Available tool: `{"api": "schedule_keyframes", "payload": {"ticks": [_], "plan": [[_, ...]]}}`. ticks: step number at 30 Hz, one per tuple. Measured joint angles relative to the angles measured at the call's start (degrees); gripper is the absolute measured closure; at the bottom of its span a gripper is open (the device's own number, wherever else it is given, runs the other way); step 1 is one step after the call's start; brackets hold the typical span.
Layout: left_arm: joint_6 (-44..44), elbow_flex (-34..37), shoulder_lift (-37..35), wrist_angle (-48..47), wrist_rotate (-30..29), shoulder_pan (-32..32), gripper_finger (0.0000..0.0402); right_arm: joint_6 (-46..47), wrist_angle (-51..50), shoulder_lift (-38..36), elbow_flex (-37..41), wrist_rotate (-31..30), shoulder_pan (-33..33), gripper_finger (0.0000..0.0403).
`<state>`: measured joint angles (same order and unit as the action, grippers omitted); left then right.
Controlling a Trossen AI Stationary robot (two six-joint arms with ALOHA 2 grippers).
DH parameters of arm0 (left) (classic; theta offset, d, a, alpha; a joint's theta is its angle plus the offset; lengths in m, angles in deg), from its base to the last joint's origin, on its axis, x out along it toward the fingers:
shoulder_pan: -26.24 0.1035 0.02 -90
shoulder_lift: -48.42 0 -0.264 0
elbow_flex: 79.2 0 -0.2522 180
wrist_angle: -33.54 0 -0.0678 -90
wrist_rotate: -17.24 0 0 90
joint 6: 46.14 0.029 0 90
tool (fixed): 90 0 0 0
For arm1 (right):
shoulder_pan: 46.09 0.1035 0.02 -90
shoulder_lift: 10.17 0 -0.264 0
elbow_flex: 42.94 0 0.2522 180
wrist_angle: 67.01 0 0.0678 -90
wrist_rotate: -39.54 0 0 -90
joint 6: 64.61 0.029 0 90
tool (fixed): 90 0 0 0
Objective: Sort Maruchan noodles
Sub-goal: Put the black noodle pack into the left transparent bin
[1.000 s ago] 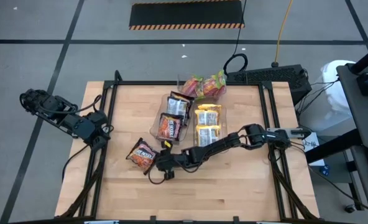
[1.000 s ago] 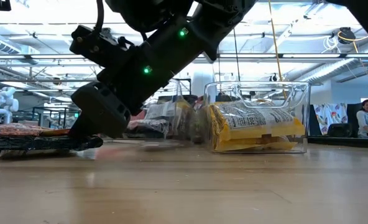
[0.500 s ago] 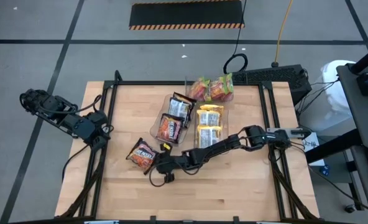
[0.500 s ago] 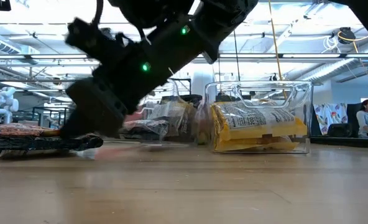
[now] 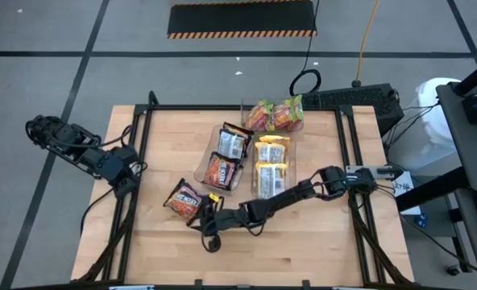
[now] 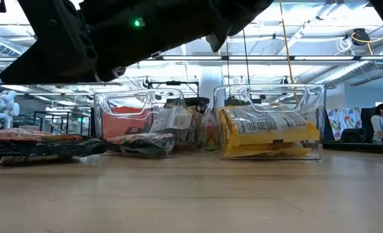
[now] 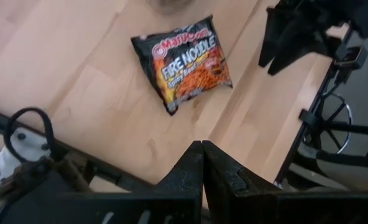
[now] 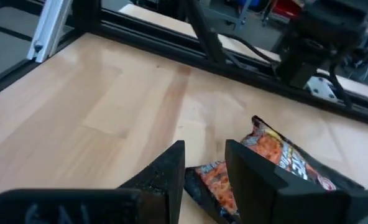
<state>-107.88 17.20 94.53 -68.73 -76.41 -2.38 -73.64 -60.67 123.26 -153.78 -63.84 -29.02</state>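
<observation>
I had the right claw [image 5: 210, 228] stretched far across the wooden surface [image 5: 303, 250], its fingers [image 8: 253, 172] parted, raised in the air near a dark noodle packet [image 5: 184, 199] that lay flat and alone near the left side. From the right wrist view the packet's edge sat just past the fingertips, but they did not touch it. The left claw [image 5: 130, 179] waited at the left edge of the surface, fingers pressed together on nothing, looking down on that same packet [image 7: 185, 62].

The other noodles sat in three clear bins in the middle: dark packets [image 5: 222, 167] in the left bin [image 6: 134, 123], yellow packets [image 5: 268, 163] in the bin [image 6: 269, 123] beside it, and pink-green packets [image 5: 275, 114] in the bin at the far edge.
</observation>
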Motion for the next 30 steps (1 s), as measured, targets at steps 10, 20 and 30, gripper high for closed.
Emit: {"api": "schedule_keyframes", "payload": {"ticks": [10, 20, 30], "plan": [[1.5, 0.0, -0.2, -1.5, 1.2, 0.0, 0.0396, 0.5, 0.0, 0.0, -2.5, 2.9, -1.5, 0.0291], [1.8, 0.0, -0.2, -1.5, 1.2, 0.0, 0.0396, -2.5, -5.2, 7.8, -14.2, 4.0, -0.9, 0.0291], [1.7, 0.0, -0.2, -1.5, 1.2, 0.0, 0.0396, -4.2, -22.3, 11.0, -18.4, 1.4, -0.7, 0.0291]]}}
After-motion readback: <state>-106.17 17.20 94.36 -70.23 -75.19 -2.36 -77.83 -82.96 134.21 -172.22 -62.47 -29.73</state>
